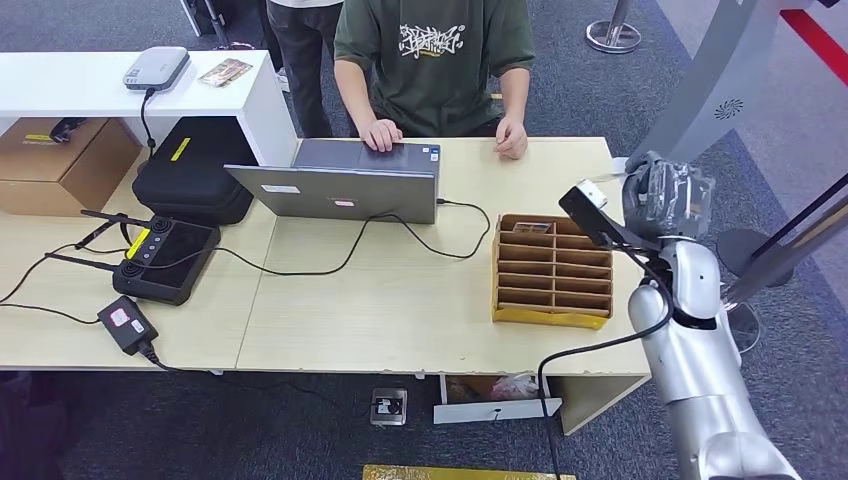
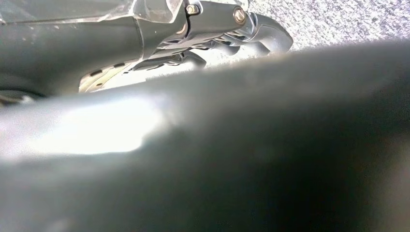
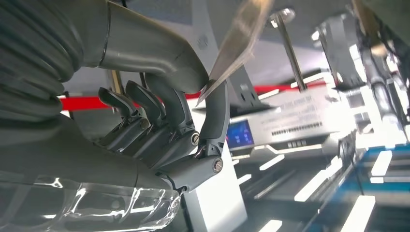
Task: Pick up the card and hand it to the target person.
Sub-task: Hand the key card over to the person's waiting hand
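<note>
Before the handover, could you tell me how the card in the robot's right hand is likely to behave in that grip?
The card looks thin and flat, so probably light and fairly stiff. The right hand pinches it only near one edge between thumb and finger, so it could pivot or slip if tugged sideways. Its glossy face hints at a slippery surface.

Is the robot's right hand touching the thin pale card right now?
Touching. In the right wrist view, the thin pale card is pinched at its lower corner between the right hand's thick grey thumb and a dark finger, with no gap visible.
</note>
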Robot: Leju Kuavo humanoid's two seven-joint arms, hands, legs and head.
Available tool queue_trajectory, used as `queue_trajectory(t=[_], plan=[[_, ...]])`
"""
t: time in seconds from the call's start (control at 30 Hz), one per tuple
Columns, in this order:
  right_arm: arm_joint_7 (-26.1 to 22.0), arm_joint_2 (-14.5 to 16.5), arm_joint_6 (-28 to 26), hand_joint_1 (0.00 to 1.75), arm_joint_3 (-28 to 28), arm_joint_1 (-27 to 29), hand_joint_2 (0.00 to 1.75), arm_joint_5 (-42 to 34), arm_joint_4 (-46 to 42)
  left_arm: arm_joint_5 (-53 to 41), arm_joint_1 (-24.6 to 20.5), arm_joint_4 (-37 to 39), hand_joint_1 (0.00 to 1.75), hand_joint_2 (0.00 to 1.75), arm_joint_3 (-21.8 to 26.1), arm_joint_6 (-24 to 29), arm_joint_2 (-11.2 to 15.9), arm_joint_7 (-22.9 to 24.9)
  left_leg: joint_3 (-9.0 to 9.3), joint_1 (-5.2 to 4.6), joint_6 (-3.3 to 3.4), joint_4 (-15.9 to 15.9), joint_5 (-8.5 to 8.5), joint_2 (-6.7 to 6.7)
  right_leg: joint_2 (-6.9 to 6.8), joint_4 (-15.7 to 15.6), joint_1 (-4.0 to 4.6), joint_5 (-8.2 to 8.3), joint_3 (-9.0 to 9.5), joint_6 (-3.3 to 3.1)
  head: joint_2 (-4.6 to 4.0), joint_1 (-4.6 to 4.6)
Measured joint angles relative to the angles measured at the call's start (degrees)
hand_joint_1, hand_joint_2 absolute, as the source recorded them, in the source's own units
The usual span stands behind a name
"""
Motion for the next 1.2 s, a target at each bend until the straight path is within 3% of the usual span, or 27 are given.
queue_trajectory(t=[0.2, 0.53, 0.67, 1.2], plan=[[0.1, -1.6, 0.3, 1.75, 0.0, 0.6, 1.75, -0.2, -10.2, -0.2, 0.0, 0.0, 0.00, 0.00, 0.0, 0.0, 0.0, 0.1, 0.01, 0.00, 0.00, 0.0, 0.00, 0.01, 0.01, 0.0, 0.00, 0.00, 0.00, 0.00, 0.00, 0.00], [-0.5, -1.8, 0.8, 1.75, 0.5, 0.6, 1.75, -1.2, -11.7, 0.4, -0.1, 0.0, 0.00, 0.00, 0.0, 0.0, 0.0, 0.8, 0.00, 0.00, 0.00, 0.0, 0.00, 0.00, -0.01, 0.0, 0.00, 0.00, 0.02, 0.00, 0.00, 0.00], [-0.6, -1.8, 0.7, 0.00, 1.1, 0.6, 1.75, -1.4, -11.5, 0.8, -0.1, 0.0, 0.00, 0.00, 0.0, 0.0, 0.0, 1.2, 0.00, 0.00, 0.00, 0.0, 0.00, 0.00, 0.01, 0.0, 0.00, 0.00, 0.02, 0.00, 0.00, 0.00], [-1.0, -0.8, 2.0, 0.00, 1.5, 1.6, 1.75, -4.3, -11.1, 0.8, -0.2, 0.0, 0.00, 0.00, 0.0, 0.0, -0.1, 1.9, -0.01, 0.00, 0.01, 0.0, 0.00, 0.00, -0.01, 0.0, 0.00, 0.00, 0.02, 0.00, 0.00, 0.00]])
